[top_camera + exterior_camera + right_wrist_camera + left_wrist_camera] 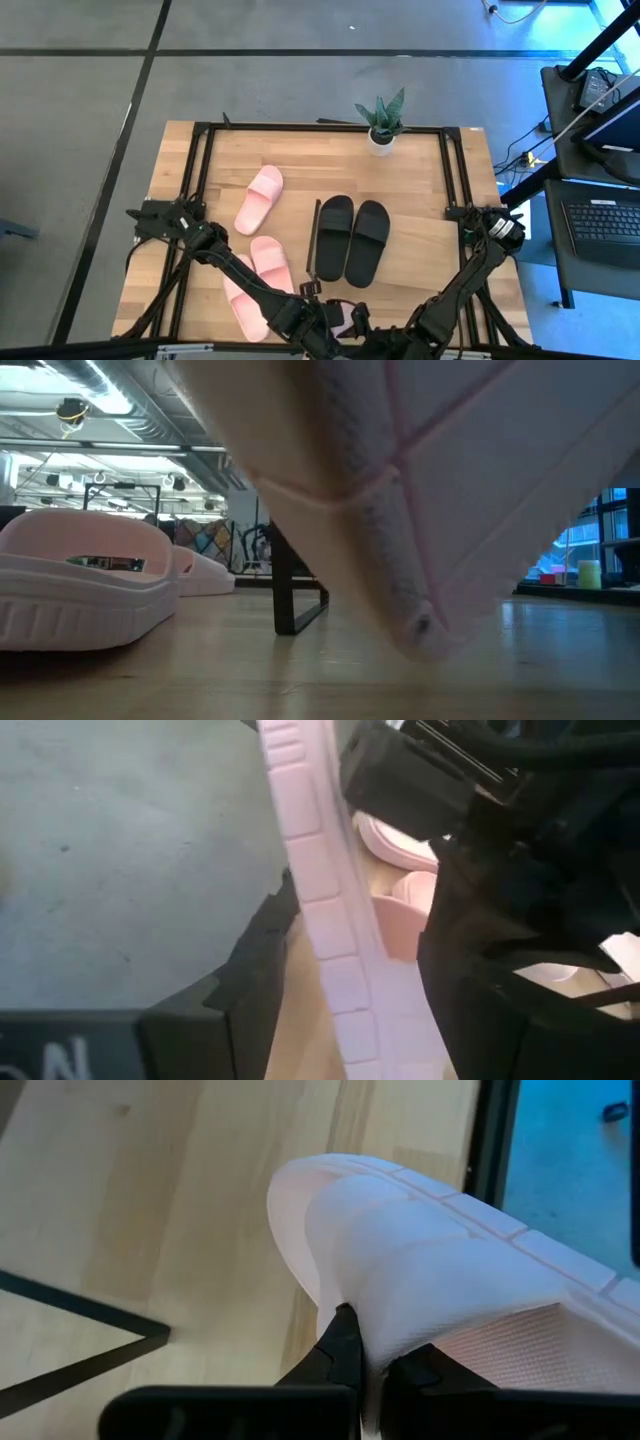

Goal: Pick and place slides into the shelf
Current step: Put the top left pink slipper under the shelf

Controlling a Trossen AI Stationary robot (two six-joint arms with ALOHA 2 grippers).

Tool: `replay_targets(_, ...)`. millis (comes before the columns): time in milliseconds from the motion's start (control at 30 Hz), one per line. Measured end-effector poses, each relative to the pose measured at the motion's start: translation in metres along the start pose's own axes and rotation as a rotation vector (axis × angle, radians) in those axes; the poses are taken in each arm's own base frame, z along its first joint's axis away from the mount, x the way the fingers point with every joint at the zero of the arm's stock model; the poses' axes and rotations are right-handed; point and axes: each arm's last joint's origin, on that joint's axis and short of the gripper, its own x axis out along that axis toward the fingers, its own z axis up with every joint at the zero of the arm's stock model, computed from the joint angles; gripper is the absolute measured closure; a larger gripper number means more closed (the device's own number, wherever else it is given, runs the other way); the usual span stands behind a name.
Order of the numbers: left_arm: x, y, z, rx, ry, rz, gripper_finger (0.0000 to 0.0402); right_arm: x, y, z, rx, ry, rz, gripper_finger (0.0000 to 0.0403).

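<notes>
My left gripper [325, 318] is at the table's near edge, shut on a pale pink slide [420, 1250] that fills the low view [430, 490]. My right gripper [350, 980] is beside it, its fingers on either side of that slide's ribbed sole edge [310, 890]. Three more pink slides lie sole-down on the table: [259, 198], [271, 262], [240, 295]. Two black slides [350, 240] lie side by side next to the shelf's dark side frame [314, 240]. My left gripper pinches the edge of the pink slide's strap [375, 1315] between its two fingers, one outside the strap and one beneath it, over the footbed. The slide is tilted, its lowest end [420, 635] just above the table. I cannot tell whether my right gripper touches the slide's sole edge.
A small potted plant [381, 125] stands at the far edge. A black metal frame [200, 150] runs around the wooden tabletop. In the low view a pink slide [80, 585] lies left of the shelf's dark leg [295, 605].
</notes>
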Motion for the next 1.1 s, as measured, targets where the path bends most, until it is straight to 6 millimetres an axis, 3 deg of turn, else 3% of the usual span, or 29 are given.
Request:
replay_targets(700,0.004,0.003,0.014,-0.044,-0.084,-0.017,0.0399,0.0,0.002,0.003,0.027,-0.021,0.062,0.0176)
replay_targets(1100,0.004,0.002,0.015,-0.051,-0.096,-0.027,0.0399,0.0,0.001,0.001,0.013,-0.007,0.058,0.0235)
